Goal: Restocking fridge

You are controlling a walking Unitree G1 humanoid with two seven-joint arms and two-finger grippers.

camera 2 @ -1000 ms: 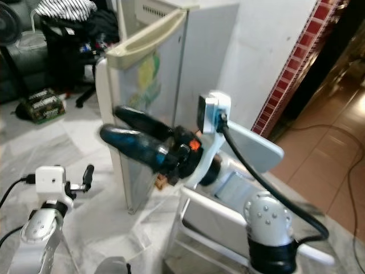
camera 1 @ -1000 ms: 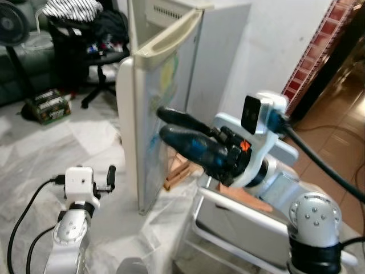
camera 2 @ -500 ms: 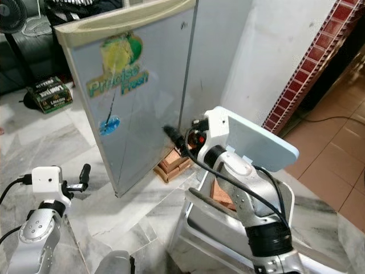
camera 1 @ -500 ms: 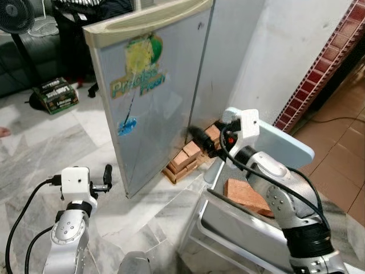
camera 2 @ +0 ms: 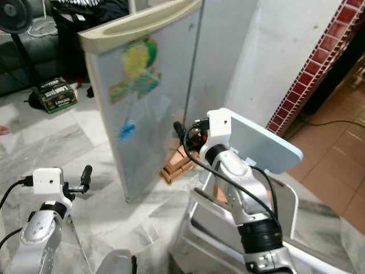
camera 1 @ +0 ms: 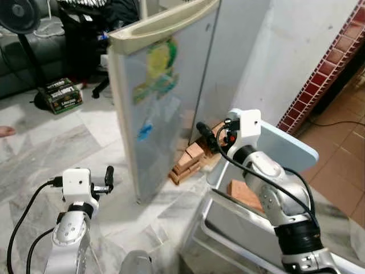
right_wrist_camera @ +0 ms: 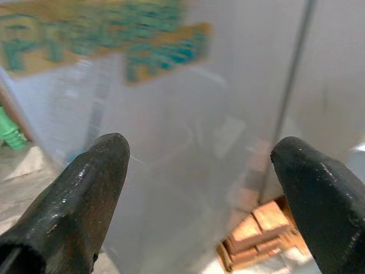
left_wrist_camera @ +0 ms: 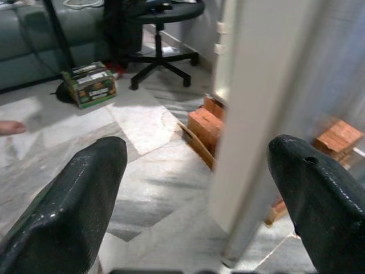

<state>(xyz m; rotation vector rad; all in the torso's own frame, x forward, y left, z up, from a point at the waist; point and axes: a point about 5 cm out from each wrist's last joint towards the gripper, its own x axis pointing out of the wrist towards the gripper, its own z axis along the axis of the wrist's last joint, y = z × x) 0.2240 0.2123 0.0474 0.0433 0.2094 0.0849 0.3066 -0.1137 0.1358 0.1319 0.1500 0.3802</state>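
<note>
The fridge door (camera 1: pixel 157 97) stands swung out from the white fridge body (camera 1: pixel 234 51), its stickered outer face towards me. My right gripper (camera 1: pixel 203 132) reaches out at the door's hinge-side lower edge, open and holding nothing. I cannot tell whether it touches the door. In the right wrist view its fingers (right_wrist_camera: pixel 80 194) spread wide before the blurred sticker (right_wrist_camera: pixel 142 51). Low on the left, my left gripper (camera 1: pixel 108 177) is open and empty. In its wrist view the door's free edge (left_wrist_camera: pixel 256 114) stands between the spread fingers (left_wrist_camera: pixel 68 205).
Stacked bricks (camera 1: pixel 191 160) prop up the fridge. A white-framed folding chair with a pale blue backrest (camera 1: pixel 288 149) and a brick (camera 1: pixel 245 194) on its seat stands at my right. An office chair (camera 1: pixel 94 40), a fan (camera 1: pixel 17 11) and a green box (camera 1: pixel 60 94) stand far left. A person's foot (camera 1: pixel 4 131) shows at the left edge.
A second ago my right gripper was raised close to the camera; it has since stretched out to the door's lower edge. The door now looks more edge-on than half a second ago.
</note>
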